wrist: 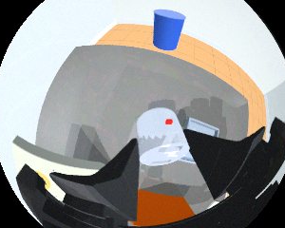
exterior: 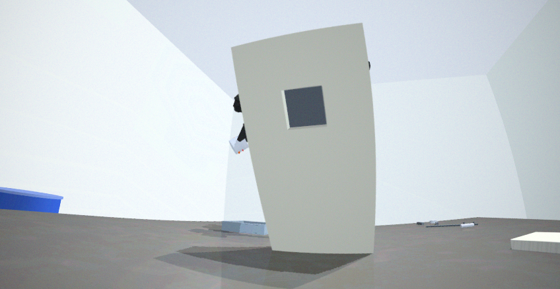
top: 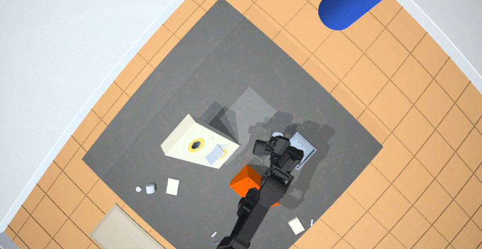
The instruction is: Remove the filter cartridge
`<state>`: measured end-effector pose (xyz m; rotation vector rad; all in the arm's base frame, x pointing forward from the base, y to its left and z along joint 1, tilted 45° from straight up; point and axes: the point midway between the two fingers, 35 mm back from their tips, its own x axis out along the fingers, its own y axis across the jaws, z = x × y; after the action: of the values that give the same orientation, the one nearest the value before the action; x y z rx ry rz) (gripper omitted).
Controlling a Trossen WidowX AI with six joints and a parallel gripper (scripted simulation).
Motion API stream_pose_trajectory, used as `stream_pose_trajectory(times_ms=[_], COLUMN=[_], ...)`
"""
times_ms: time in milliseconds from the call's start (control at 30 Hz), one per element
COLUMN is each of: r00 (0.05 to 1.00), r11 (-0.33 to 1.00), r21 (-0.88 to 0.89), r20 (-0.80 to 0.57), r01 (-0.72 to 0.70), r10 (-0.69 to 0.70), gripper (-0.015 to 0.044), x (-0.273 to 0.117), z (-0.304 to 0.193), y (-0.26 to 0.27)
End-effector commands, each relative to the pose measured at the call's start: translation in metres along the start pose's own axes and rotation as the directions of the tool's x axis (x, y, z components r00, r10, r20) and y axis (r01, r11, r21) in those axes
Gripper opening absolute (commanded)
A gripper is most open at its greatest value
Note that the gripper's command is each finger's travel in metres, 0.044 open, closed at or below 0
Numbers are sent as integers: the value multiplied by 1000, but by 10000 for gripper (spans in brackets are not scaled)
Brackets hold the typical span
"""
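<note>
My gripper [top: 277, 139] [wrist: 161, 139] is shut on the round filter cartridge [top: 277, 134] [exterior: 238, 146] [wrist: 158, 124], a pale cylinder with a red mark. It is out of the panel, tilted, in the air well above the ground. The slots and exact finger contact are not clear. The tray [top: 308, 149] [exterior: 251, 228] [wrist: 202, 126], shallow and blue-grey, lies just beside the cartridge in the top view, partly hidden by the arm. The cream service panel [top: 179, 152] [exterior: 314, 188] [wrist: 66, 168] stands to the left; a pale flap [top: 214, 154] partly covers a yellow ring on its face.
An orange block [top: 245, 183] [wrist: 163, 209] stands under the arm, between panel and tray. A black knob [top: 196, 144] sits in another yellow ring on the panel. Cream blocks [top: 173, 186] and a small white cylinder [top: 150, 188] lie farther off. A blue bin [top: 351, 6] [wrist: 167, 32] stands far back.
</note>
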<state>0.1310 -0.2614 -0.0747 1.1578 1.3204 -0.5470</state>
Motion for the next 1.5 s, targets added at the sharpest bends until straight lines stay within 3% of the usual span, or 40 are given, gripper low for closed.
stream_pose_trajectory(times_ms=[0,433,900,1467], r00=[1000,989,951,940], r11=[999,963,819,770], r21=[43,227,491,548], r20=[6,-33,-77,-100], r01=[23,147,296,327], r10=[-23,-144,-298,-327], gripper=[0,0,0,0], x=[1,36,84,125], z=[1,-34,-106,-142], y=[-7,-79,-156,-170])
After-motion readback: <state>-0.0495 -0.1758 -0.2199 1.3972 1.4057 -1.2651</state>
